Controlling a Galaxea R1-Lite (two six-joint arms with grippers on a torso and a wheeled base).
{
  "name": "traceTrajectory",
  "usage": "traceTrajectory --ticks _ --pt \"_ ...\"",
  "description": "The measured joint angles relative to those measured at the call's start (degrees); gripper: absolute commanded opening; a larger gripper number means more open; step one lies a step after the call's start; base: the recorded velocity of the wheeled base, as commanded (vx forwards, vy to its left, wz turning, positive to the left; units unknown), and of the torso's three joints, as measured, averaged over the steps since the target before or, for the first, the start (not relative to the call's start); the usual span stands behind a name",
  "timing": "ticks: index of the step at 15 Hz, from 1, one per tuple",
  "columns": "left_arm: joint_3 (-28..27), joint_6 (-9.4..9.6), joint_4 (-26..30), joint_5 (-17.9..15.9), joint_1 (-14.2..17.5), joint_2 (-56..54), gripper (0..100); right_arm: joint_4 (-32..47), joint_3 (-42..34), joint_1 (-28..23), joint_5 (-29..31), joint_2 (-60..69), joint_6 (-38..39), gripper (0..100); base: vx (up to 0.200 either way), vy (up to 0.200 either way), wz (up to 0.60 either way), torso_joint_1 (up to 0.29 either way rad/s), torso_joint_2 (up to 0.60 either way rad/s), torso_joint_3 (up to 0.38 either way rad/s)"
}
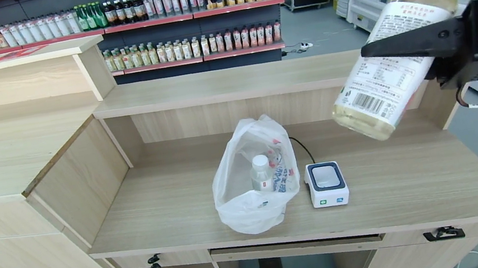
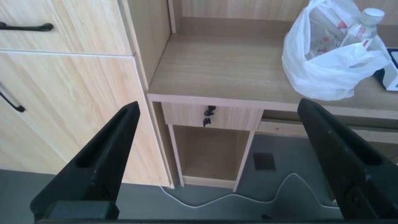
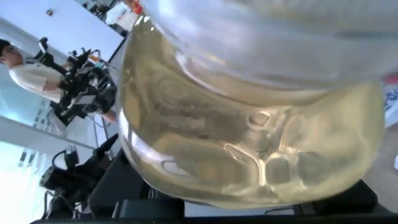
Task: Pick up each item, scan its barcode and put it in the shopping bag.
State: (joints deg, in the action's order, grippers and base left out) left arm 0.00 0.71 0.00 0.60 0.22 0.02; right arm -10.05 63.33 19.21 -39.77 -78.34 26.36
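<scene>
Drink-stocked shelves [image 1: 188, 2] lined the back wall, and on the wooden counter [image 1: 399, 194] the scanner [image 1: 326, 182] sat face up. Just beside the scanner, on the robot's left, the shopping bag [image 1: 250, 200] stood open with one small bottle [image 1: 261, 174] inside, so one item looked done. The right gripper [image 1: 399, 49] was clamped on a big bottle [image 1: 378, 96] of pale drink, tilted, held high above the scanner and off to its right. Its barcode [image 1: 367, 104] faced up, away from the scanner. Scanning and bagging appeared to be left for this one. The left gripper [image 2: 217, 168] hung spread and empty, well above counter height, well away from the scanner, to the left of the bag.
</scene>
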Motion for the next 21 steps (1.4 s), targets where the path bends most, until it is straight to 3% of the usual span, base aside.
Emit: traceTrajectory --ticks 5,11,16,21 --pt "0.0 0.0 0.0 0.0 0.0 0.0 100 11.8 -0.5 6.8 -2.1 8.1 0.1 0 0.0 0.0 0.0 0.0 0.0 0.0" --pt "0.0 0.0 0.0 0.0 0.0 0.0 100 12.0 6.8 8.9 -4.7 8.1 0.0 0 0.0 0.0 0.0 0.0 0.0 0.0" --pt "0.0 0.0 0.0 0.0 0.0 0.0 100 11.6 7.8 15.1 -4.6 7.0 -1.1 0 0.0 0.0 0.0 0.0 0.0 0.0" --pt "0.0 -0.02 0.0 0.0 0.0 0.0 100 12.6 7.6 16.1 -3.9 6.6 -1.5 0 0.0 0.0 0.0 0.0 0.0 0.0"
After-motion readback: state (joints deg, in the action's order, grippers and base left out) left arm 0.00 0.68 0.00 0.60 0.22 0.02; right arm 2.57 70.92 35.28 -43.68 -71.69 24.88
